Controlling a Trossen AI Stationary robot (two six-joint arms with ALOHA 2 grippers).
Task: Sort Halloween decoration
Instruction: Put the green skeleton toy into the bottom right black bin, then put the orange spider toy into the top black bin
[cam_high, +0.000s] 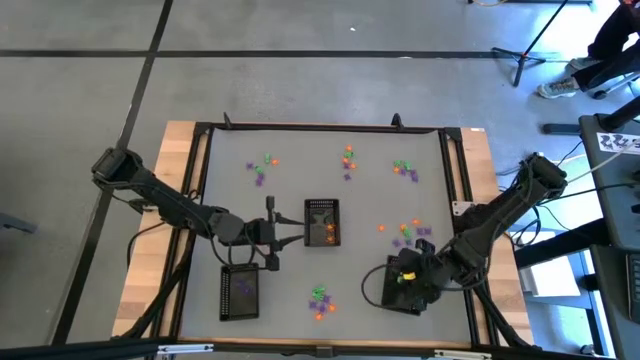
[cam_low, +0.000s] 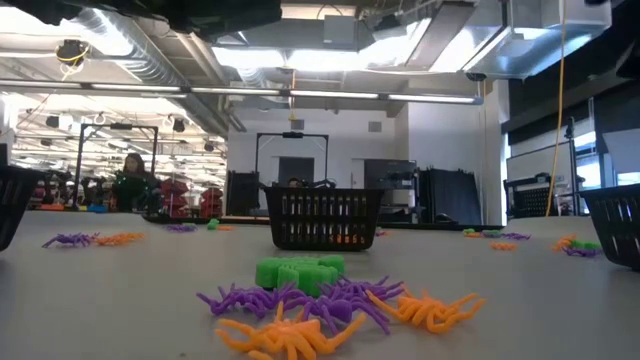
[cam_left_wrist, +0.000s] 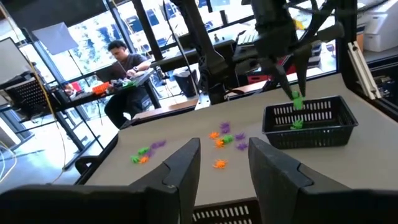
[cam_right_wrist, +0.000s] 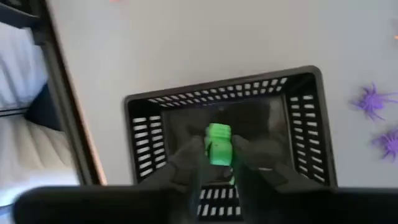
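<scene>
Tiny orange, purple and green trinkets lie in clusters on the grey table (cam_high: 300, 180): at the far side (cam_high: 348, 158), on the right (cam_high: 410, 232) and near the front (cam_high: 320, 300). Three black mesh trays stand on it: the middle one (cam_high: 322, 222) holds orange pieces, the left one (cam_high: 240, 292) purple, the right one (cam_high: 392, 292) green. My right gripper (cam_high: 408, 272) hovers over the right tray, shut on a green trinket (cam_right_wrist: 218, 144). My left gripper (cam_left_wrist: 224, 168) is open, just left of the middle tray (cam_high: 285, 232), touching nothing. My right gripper pinches the green trinket (cam_right_wrist: 218, 149) between its two fingers (cam_right_wrist: 189, 158), coming from above and pointing down. The piece pokes out below the fingertips (cam_left_wrist: 296, 99). It is lifted clear, above the inside of the right tray (cam_right_wrist: 180, 102).
Black rails (cam_high: 320, 128) frame the table top. Bare grey surface lies between the clusters, mostly left of centre. In the low view a purple, orange and green cluster (cam_low: 330, 295) lies close, with the middle tray (cam_low: 325, 218) behind it. A person (cam_left_wrist: 124, 62) sits at a desk beyond the table.
</scene>
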